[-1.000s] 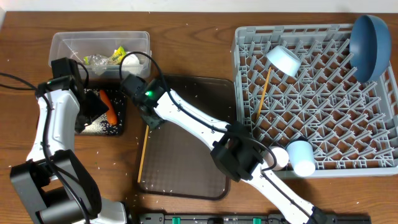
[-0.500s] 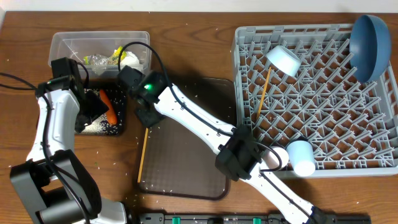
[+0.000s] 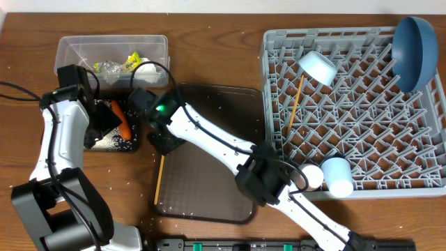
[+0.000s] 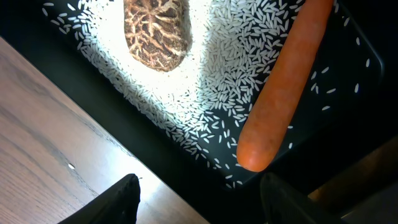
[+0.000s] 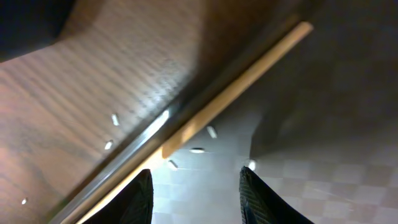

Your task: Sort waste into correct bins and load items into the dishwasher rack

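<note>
Three views: one overhead, two at the wrists.
The whole tabletop (image 3: 209,17) is seen straight down from above. The black tray (image 4: 354,112) and carrot (image 4: 280,93) are viewed from very near by the left wrist, and the chopstick (image 5: 230,93) at the brown tray (image 5: 323,155) edge by the right. Both spots are shared with the overhead view.

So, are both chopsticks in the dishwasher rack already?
No, one chopstick lies in the rack, but the other chopstick lies along the brown tray's left edge.
</note>
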You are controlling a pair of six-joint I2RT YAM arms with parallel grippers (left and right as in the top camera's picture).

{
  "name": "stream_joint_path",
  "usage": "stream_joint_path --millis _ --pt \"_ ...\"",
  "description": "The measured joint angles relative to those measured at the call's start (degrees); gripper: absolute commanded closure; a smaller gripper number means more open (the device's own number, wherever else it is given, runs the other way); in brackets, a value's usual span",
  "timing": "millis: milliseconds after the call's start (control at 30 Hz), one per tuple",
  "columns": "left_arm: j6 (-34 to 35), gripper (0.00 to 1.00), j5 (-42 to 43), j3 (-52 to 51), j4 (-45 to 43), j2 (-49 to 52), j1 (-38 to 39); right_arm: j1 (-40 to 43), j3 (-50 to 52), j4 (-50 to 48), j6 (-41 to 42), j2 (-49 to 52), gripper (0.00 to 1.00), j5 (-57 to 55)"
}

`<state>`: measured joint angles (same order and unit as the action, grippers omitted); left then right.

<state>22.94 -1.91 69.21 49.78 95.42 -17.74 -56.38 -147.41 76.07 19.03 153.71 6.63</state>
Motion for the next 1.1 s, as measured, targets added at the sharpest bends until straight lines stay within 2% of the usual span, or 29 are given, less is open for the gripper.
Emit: stream_joint_path --millis 600,900,1100 --pt "0.0 0.37 0.0 0.0 0.0 0.0 0.0 -0.2 0.0 -0.7 -1.7 1.4 0.65 0.9" --pt "0.0 0.37 0.0 0.0 0.0 0.0 0.0 -0.3 0.0 -0.7 -2.4 1.5 0.6 1.1" --pt "0.0 0.37 0.0 0.0 0.0 0.0 0.0 -0.3 0.0 0.9 -2.1 1.5 0.6 1.0"
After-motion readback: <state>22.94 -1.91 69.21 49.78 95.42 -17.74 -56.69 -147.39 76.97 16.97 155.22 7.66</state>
